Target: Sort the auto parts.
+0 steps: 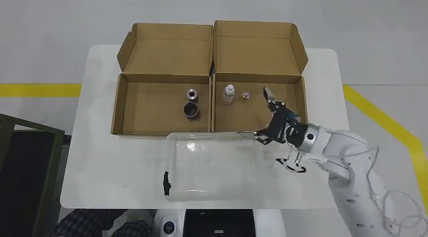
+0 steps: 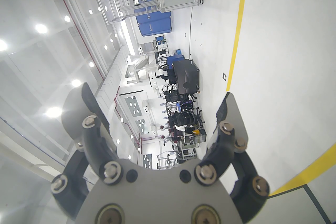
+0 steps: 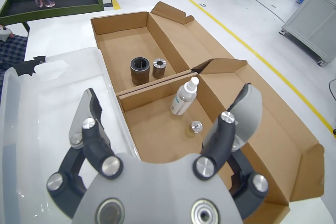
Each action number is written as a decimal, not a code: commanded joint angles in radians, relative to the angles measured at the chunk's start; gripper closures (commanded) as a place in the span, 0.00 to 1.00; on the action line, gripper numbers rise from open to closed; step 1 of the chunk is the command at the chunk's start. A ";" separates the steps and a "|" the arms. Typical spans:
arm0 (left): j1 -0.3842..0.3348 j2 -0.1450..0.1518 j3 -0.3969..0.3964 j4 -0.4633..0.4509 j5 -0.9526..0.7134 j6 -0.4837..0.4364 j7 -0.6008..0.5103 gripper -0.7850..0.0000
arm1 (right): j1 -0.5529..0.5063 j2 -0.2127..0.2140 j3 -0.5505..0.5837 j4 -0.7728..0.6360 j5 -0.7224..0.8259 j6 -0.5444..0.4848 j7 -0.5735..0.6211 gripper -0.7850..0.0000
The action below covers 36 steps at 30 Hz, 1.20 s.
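Top view: right tool (image 1: 256, 112) (jaws apart) seemingly straddles box (image 1: 231, 118) and bin (image 1: 200, 170).

The white right arm (image 1: 348, 163) comes in from the robot's right, its forearm angled inward and away from the body, ending at the wrist (image 1: 304, 138). The right gripper (image 3: 169, 92) is spread wide, its 2 fingers (image 3: 92, 107) well apart with nothing gripped between them. The left gripper (image 2: 156, 92) likewise has 2 fingers (image 2: 89, 104) spread wide and holds nothing. It seems to point outward and upward, though the tilt is hard to judge.
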 commanded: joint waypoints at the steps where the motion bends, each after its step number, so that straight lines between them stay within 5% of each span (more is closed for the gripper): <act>1: 0.000 0.000 0.000 0.000 0.000 0.000 0.000 0.00 | -0.036 0.005 0.036 -0.005 -0.014 0.009 -0.035 0.00; 18: 0.000 0.000 0.000 0.000 0.000 0.000 0.000 0.00 | -0.333 0.031 0.313 -0.018 -0.070 0.092 -0.311 0.00; 36: 0.000 0.000 0.000 0.000 0.000 0.000 0.000 0.00 | -0.423 0.039 0.420 -0.012 -0.089 0.111 -0.406 0.00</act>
